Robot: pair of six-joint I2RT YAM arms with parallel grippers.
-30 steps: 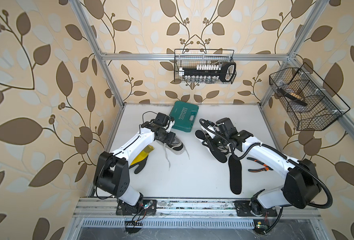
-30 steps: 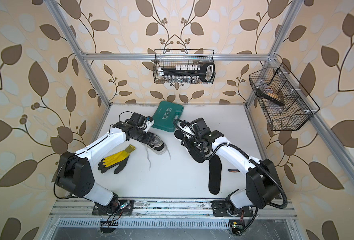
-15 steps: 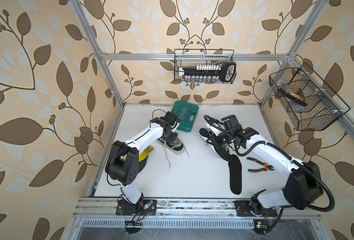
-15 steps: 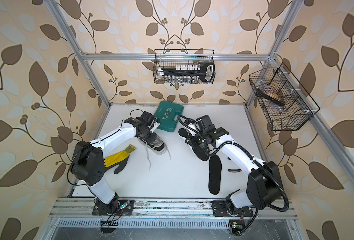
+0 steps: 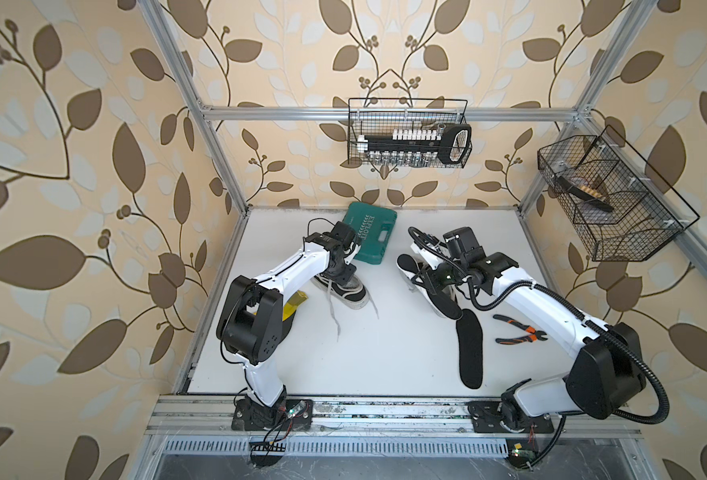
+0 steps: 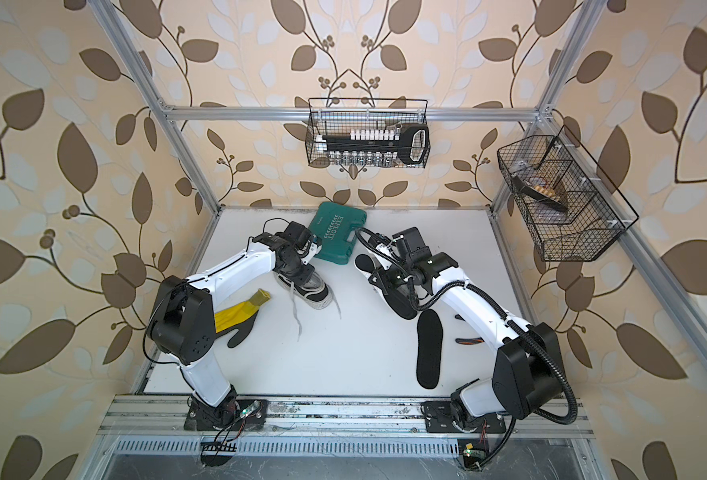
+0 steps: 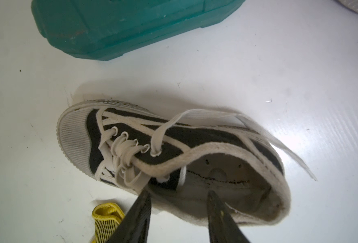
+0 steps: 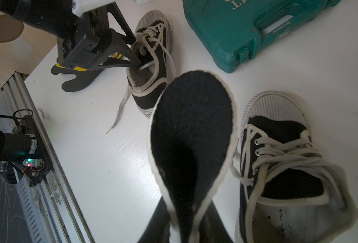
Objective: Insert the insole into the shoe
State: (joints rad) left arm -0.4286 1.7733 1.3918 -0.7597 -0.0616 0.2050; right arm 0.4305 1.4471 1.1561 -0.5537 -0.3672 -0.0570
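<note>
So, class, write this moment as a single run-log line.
left gripper: open, tips at shoe mouth | right gripper: shut on insole | insole not yet in shoe | spare insole on table

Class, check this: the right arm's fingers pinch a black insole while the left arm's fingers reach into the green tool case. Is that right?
No. The right wrist view shows the left fingers at the opening of the black-and-white shoe, not in the tool case. The right fingers do pinch the insole.
</note>
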